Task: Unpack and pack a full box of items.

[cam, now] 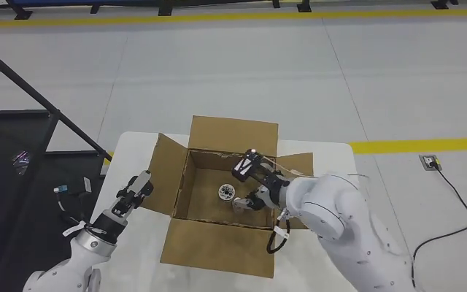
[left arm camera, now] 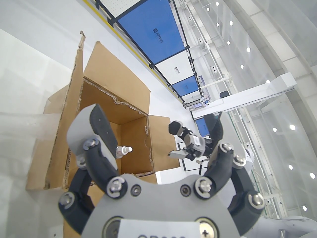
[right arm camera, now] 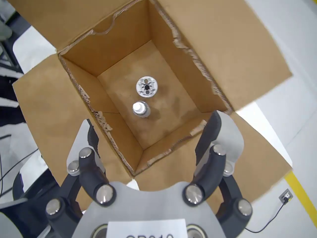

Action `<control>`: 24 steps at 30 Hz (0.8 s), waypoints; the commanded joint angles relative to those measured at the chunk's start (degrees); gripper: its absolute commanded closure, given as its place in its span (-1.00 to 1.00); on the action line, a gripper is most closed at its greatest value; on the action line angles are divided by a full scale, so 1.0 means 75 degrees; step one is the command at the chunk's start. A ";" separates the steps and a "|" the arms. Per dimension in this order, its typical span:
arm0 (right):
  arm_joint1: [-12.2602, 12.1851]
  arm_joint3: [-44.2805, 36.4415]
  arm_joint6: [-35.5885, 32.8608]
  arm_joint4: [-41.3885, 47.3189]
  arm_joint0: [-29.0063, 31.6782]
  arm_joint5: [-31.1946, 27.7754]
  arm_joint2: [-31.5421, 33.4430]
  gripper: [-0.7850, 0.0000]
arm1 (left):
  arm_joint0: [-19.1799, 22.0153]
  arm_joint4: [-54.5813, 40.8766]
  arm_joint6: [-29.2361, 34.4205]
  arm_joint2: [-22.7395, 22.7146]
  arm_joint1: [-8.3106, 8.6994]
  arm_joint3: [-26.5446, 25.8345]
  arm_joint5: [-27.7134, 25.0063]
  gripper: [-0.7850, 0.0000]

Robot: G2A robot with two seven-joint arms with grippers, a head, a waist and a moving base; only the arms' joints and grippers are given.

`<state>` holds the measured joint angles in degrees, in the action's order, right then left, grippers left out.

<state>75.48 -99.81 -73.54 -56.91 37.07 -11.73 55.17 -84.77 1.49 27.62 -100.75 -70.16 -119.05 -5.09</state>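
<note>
**Entry: packing station, one moment**

- Box [cam: 233, 133]: brown cardboard, at the centre of the top view, standing on the white worktop [cam: 131, 153]. All four flaps are folded outward and the torn edges show along the rim.
- Contents, item 1: a small white bottle [right arm camera: 140, 108], upright on the box floor near its middle. It also appears in the top view [cam: 241, 205].
- Contents, item 2: a round white disc with holes [right arm camera: 147, 87], lying flat just beside the bottle, apart from it. In the top view it sits at [cam: 226, 191].
- Right end effector [right arm camera: 153, 125]: released, fingers spread, holding nothing. It hangs over the open box, above the two items.
- Left end effector [left arm camera: 154, 115]: released and holding nothing. It is at the lower left of the top view [cam: 139, 186], outside the box by its left flap.

**Progress (judgement):** the box holds two items and is far from full. Either unpacking is nearly done, with these two left to lift out, or packing has barely begun. The pictures do not settle which. Neither arm carries an item.

**Writing:** the bottle has a label with a reddish mark [left arm camera: 120, 151], too small to read. A white sticker on each wrist plate is cut off by the frame edge.
</note>
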 commanded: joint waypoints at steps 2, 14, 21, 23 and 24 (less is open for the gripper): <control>0.0219 0.1181 0.0176 0.0428 -0.0644 -0.0033 -0.0822 -1.00 | 0.0000 0.0000 0.0000 0.0000 0.0000 0.0000 0.0000 -1.00; 0.0909 0.3937 0.0502 0.0352 -0.1576 0.0888 -0.2410 -0.95 | 0.0000 0.0000 0.0000 0.0000 0.0000 0.0000 0.0000 -1.00; 0.1102 0.4499 0.0576 0.0495 -0.1704 0.0826 -0.2586 1.00 | 0.0000 0.0000 0.0000 0.0000 0.0000 0.0000 0.0000 -1.00; 0.1116 0.4495 0.0555 0.0513 -0.1701 0.0795 -0.2561 1.00 | 0.0000 0.0000 0.0000 0.0000 0.0000 0.0000 0.0000 -1.00; 0.1113 0.4474 0.0533 0.0512 -0.1693 0.0791 -0.2528 1.00 | 0.0000 0.0000 0.0000 0.0000 0.0000 0.0000 0.0000 -1.00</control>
<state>83.86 -66.10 -69.39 -53.07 24.31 -5.77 36.01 -84.77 1.49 27.62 -100.75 -70.16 -119.05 -5.09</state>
